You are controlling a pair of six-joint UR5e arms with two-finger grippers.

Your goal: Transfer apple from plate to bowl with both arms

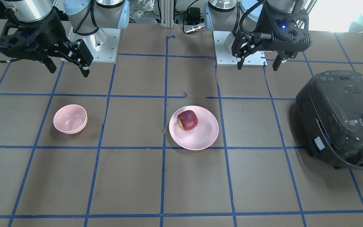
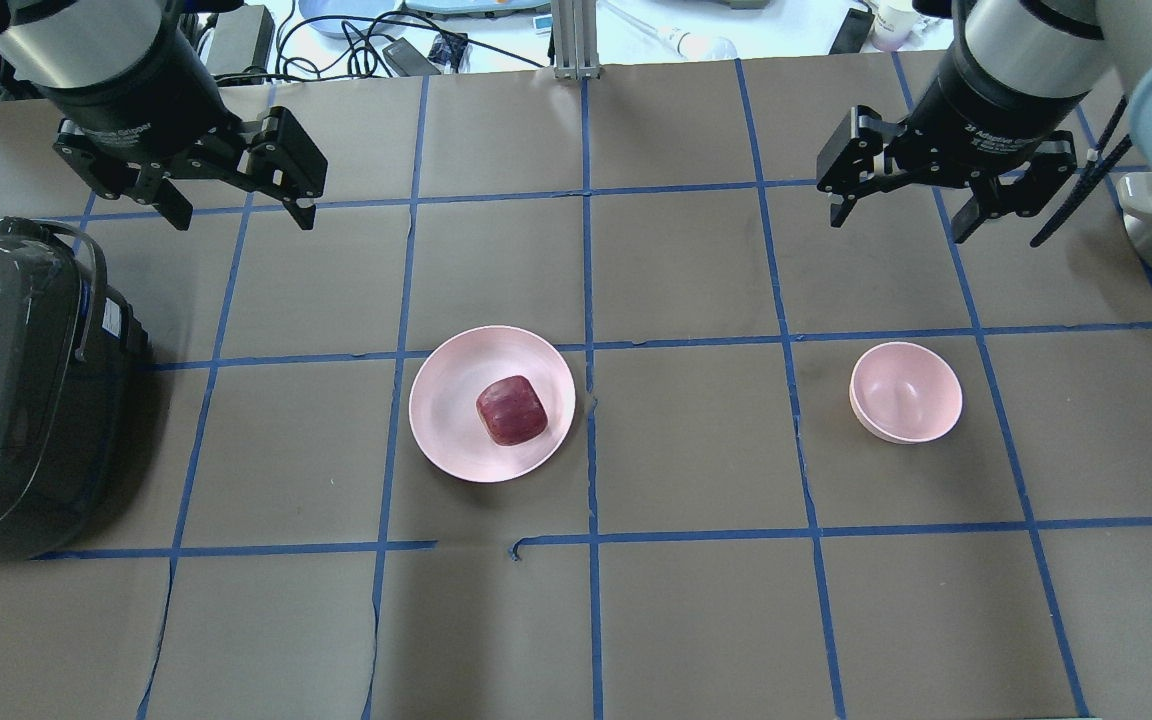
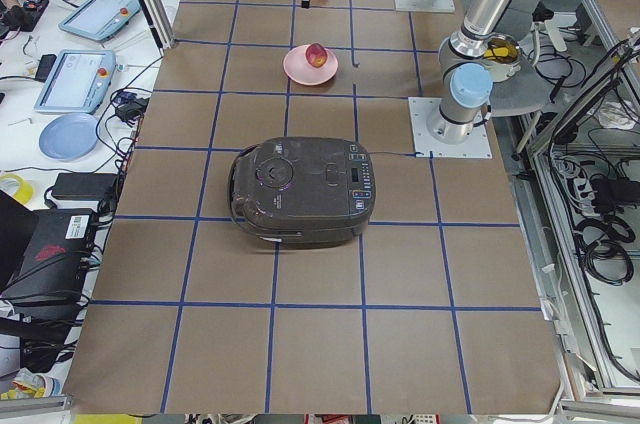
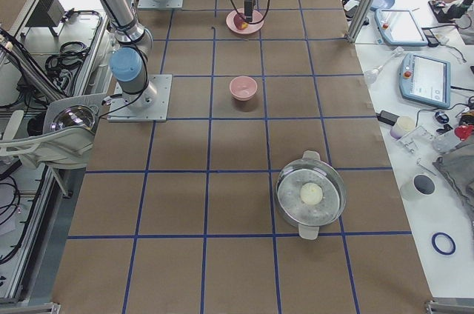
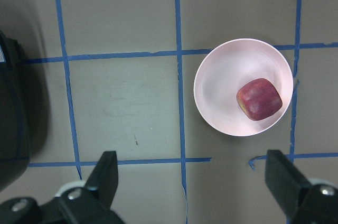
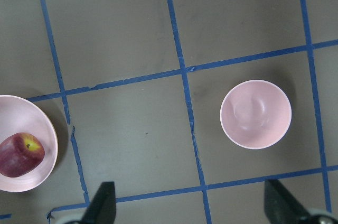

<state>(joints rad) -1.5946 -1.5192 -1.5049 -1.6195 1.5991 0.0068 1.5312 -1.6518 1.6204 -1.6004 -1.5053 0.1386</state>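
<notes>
The dark red apple (image 2: 512,410) lies on the pale pink plate (image 2: 446,400) near the table's middle, towards the plate's right side. The small pink bowl (image 2: 906,392) stands empty to the right. My left gripper (image 2: 241,212) is open and empty, held high to the left of the plate. My right gripper (image 2: 898,225) is open and empty, held high near the bowl. In the front-facing view the apple (image 1: 187,120), plate (image 1: 200,135) and bowl (image 1: 70,119) show mirrored. The left wrist view shows the apple (image 5: 259,99); the right wrist view shows the bowl (image 6: 255,114).
A dark grey rice cooker (image 2: 6,390) stands at the table's left end, near my left arm. A metal pot with a glass lid (image 4: 311,195) stands at the table's right end. Blue tape lines cross the brown table.
</notes>
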